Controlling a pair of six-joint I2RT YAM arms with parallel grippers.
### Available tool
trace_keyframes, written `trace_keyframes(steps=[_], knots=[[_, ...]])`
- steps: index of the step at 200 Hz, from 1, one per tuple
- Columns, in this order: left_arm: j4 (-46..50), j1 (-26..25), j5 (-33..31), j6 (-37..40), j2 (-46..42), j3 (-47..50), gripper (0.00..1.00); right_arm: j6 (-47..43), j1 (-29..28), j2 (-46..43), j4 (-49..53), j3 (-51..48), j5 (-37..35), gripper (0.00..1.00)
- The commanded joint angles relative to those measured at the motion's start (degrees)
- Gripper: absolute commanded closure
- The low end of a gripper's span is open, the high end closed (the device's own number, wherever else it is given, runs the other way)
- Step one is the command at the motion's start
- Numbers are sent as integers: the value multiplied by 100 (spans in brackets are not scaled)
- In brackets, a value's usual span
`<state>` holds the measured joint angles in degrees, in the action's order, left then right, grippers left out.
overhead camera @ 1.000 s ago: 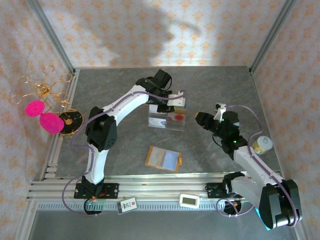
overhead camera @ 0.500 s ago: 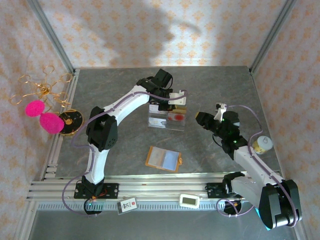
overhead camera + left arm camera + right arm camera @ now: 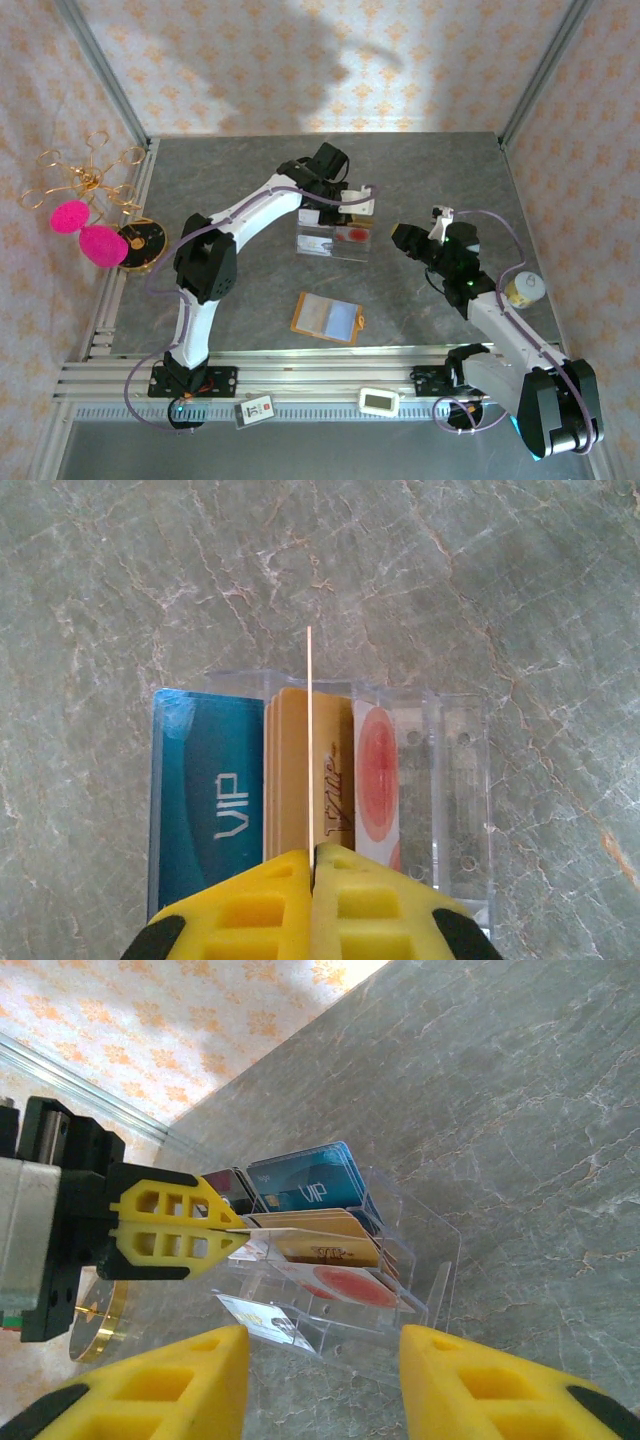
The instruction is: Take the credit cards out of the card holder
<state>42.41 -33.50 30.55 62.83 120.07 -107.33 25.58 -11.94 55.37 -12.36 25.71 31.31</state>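
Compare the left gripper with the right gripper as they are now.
The left gripper is shut on a thin card; the right gripper is open and empty. The left gripper is over the clear tray; the right gripper is beside the tray, not touching it. Both have yellow fingers.

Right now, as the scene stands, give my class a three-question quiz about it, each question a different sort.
1. True or false: the left gripper is shut on a thin card held edge-on.
2. The card holder lies: A) open on the table; B) snapped shut; C) held in the air.
3. Fill in: the blue card in the clear tray reads ___.
Key: 1 true; 2 A; 3 VIP.
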Motion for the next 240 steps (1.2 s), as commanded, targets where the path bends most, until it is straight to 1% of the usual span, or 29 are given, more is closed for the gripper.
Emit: trace_keyframes(steps=[1, 123, 181, 215, 240], knots=[[-100, -61, -171, -112, 97, 72, 100, -81, 48, -62, -111, 136, 55, 57], [-241, -113, -483, -251, 104, 186, 100, -52, 52, -106, -130, 109, 103, 57], [-292, -113, -412, -347, 41, 126, 100, -21, 52, -115, -135, 94, 129, 57], [-426, -88, 97, -390, -251, 193, 100, -15, 56, -66, -199, 83, 147, 57], [-304, -100, -149, -291, -172, 193, 100, -3, 52, -79, -232, 67, 165, 57]])
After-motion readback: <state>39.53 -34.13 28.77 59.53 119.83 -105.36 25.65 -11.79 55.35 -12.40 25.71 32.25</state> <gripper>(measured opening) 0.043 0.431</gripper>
